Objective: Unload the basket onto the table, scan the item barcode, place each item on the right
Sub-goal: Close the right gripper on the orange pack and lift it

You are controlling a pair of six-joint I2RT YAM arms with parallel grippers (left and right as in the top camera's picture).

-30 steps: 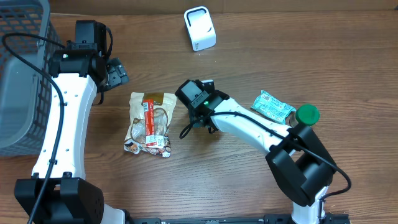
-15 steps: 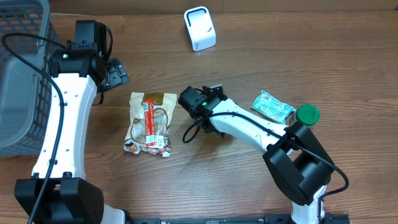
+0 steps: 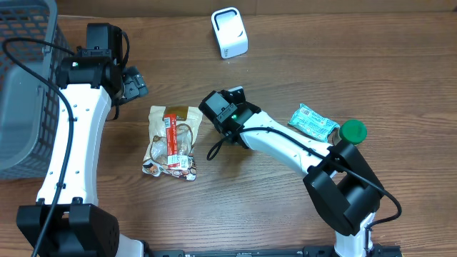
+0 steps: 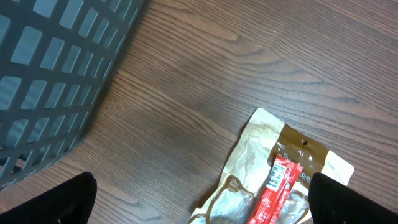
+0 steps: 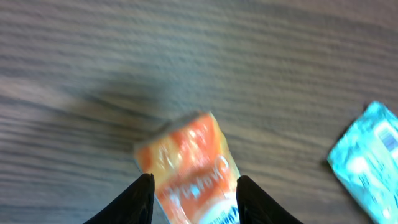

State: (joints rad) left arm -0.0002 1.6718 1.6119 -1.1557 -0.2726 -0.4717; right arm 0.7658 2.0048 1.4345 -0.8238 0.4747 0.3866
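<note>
An orange packet [image 5: 193, 165] sits between the fingertips of my right gripper [image 5: 193, 200], both fingers not yet closed on it. It lies on the wood and casts a shadow. In the overhead view the right gripper [image 3: 226, 108] is at the table's middle and hides the packet. The white barcode scanner [image 3: 229, 32] stands at the far edge, beyond that gripper. My left gripper [image 4: 199, 202] is wide open and holds nothing, hovering beside a brown snack bag [image 4: 273, 177] with a red stick [image 4: 277, 190] on it. From above, the left gripper [image 3: 133, 84] is up and left of the bag [image 3: 173, 141].
A teal packet [image 3: 313, 121] and a green cap [image 3: 353, 130] lie at the right; the teal packet [image 5: 370, 163] also shows in the right wrist view. A grey basket [image 3: 21, 78] fills the left edge and appears again as the basket [image 4: 56, 68] in the left wrist view.
The right gripper's jaws have narrowed around the orange packet, and the gripper has shifted slightly left and back. The left arm has stayed still.
</note>
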